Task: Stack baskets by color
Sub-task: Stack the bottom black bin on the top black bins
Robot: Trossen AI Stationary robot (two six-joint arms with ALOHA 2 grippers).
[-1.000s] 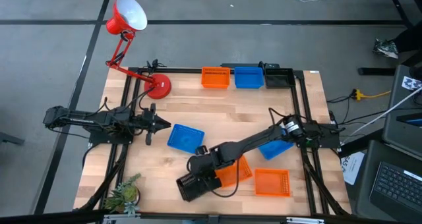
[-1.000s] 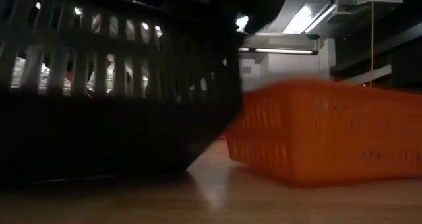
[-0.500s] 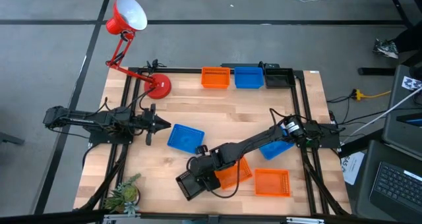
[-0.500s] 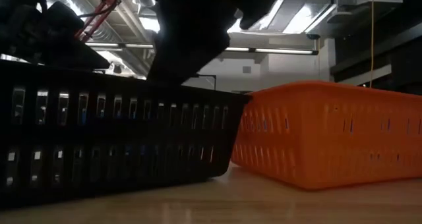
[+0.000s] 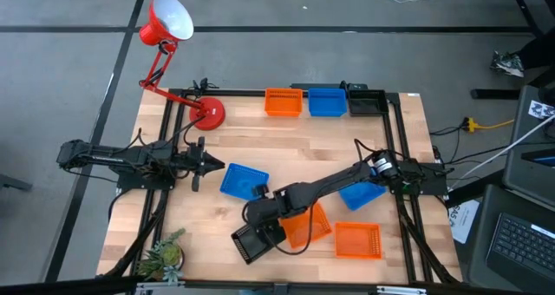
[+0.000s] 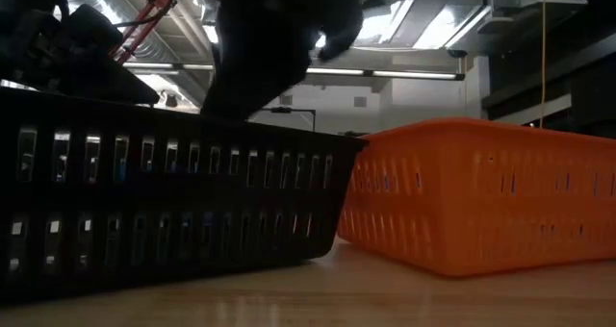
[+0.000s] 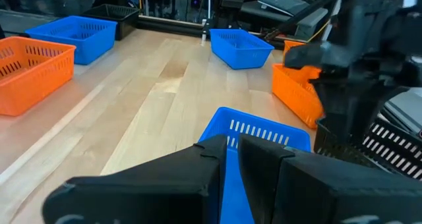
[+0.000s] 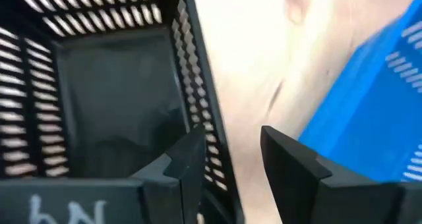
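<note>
Right hand [image 5: 260,219] sits above the near-left part of the surface [image 5: 286,147], over the rim of a black basket [image 5: 251,242]. Its fingers [image 8: 290,161] stand partly open, straddling the basket wall with no grip on it. The black basket rests flat on the surface, touching an orange basket [image 5: 305,226] on its right. A second orange basket [image 5: 357,239] lies just beside that one, toward the right edge. One blue basket [image 5: 243,182] lies near the left hand [image 5: 217,165], whose fingers are nearly together and hold nothing. Another blue basket [image 5: 362,193] lies under the right arm. Along the far edge, an orange basket [image 5: 283,102], a blue basket [image 5: 327,101] and a black basket [image 5: 367,101] stand side by side.
</note>
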